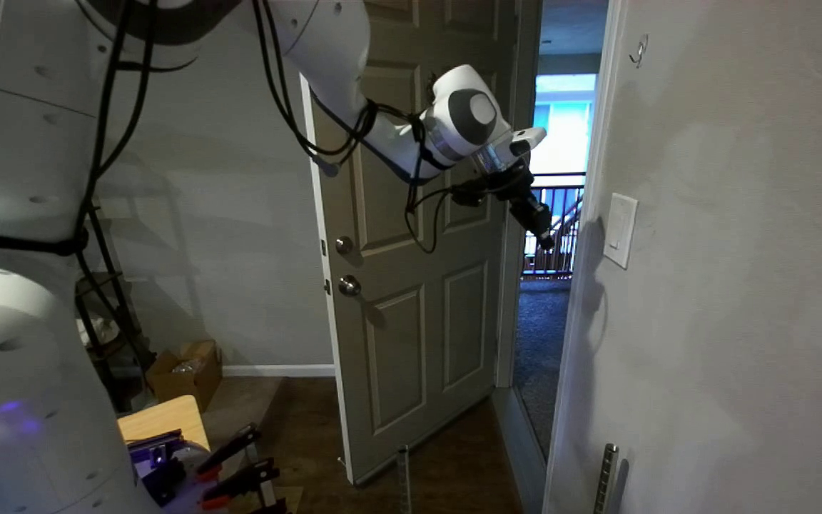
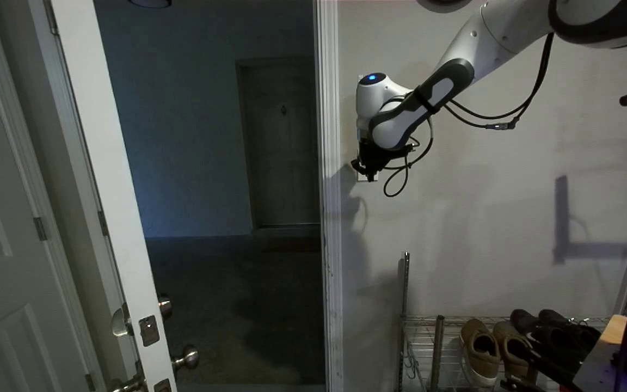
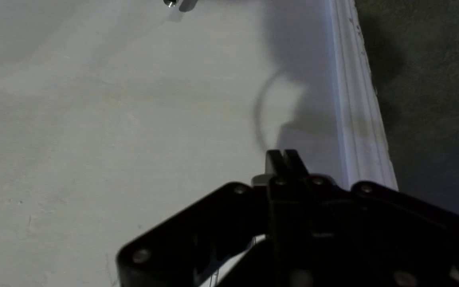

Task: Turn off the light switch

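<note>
Filling the bottom of the wrist view, the hand (image 3: pixel 283 153) has its fingertips (image 3: pixel 295 163) all but together, a thin slit between them, nothing held. In an exterior view the light switch (image 1: pixel 621 230) sits right of centre on the wall (image 1: pixel 739 285), a visible gap separating it from the hand. I'd use the paired fingertips as one blunt probe, aim at the switch's lower half, likely the off side, and push gently and squarely, clear of the door frame (image 3: pixel 357 99).
</note>
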Controlling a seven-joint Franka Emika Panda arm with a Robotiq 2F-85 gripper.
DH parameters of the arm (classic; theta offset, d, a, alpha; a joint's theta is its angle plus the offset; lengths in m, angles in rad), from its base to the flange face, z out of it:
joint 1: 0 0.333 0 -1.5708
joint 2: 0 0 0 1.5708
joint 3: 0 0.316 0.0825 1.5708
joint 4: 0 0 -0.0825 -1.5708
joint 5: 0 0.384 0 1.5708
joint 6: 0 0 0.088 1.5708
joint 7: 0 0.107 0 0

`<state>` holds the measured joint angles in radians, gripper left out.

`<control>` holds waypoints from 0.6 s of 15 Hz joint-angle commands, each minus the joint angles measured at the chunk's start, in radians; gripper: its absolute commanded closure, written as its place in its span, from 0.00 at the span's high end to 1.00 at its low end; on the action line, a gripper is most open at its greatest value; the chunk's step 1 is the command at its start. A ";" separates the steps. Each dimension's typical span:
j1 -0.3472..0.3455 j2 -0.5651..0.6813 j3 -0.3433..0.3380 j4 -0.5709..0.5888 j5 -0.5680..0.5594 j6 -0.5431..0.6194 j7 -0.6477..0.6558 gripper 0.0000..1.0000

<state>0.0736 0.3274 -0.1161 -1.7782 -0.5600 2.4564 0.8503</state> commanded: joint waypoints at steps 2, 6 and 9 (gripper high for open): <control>0.031 0.066 -0.067 0.061 -0.047 0.068 0.077 0.06; 0.062 0.110 -0.129 0.106 -0.117 0.114 0.156 0.06; 0.072 0.134 -0.154 0.131 -0.168 0.112 0.217 0.06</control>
<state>0.1263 0.4335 -0.2361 -1.6755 -0.6677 2.5495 0.9898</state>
